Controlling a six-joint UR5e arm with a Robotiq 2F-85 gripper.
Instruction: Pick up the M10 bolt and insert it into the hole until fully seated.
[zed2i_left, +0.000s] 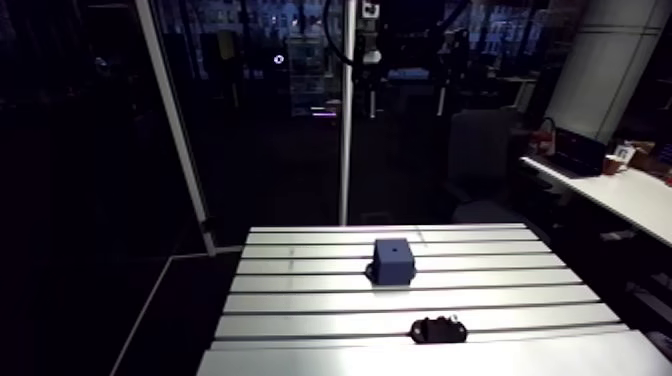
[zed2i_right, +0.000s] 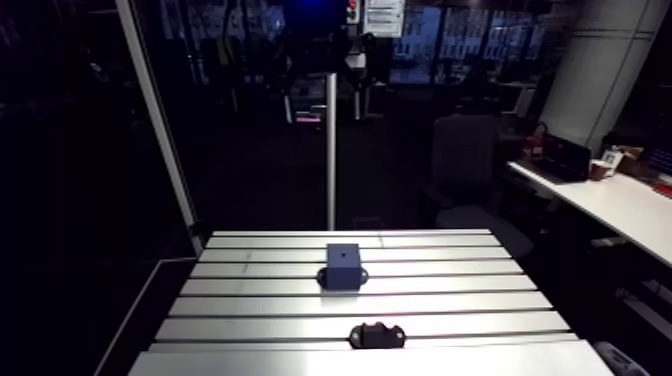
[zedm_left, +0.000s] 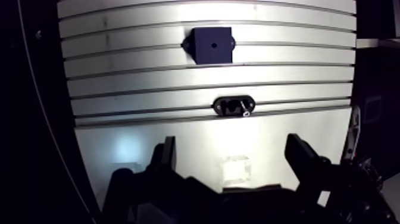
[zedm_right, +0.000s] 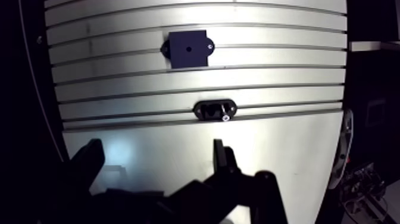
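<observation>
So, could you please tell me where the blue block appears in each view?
Arm view: block mid-table, beyond the black holder.
Wrist view: block far ahead of the open gripper, past the holder.
Shared landmark: the holder, nearer than the block in both.

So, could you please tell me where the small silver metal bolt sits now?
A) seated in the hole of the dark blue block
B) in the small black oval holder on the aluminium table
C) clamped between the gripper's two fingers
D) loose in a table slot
B: the wrist view shows the bolt lying in the black holder, ahead of the open, empty gripper; the hole in the blue block is bare.
</observation>
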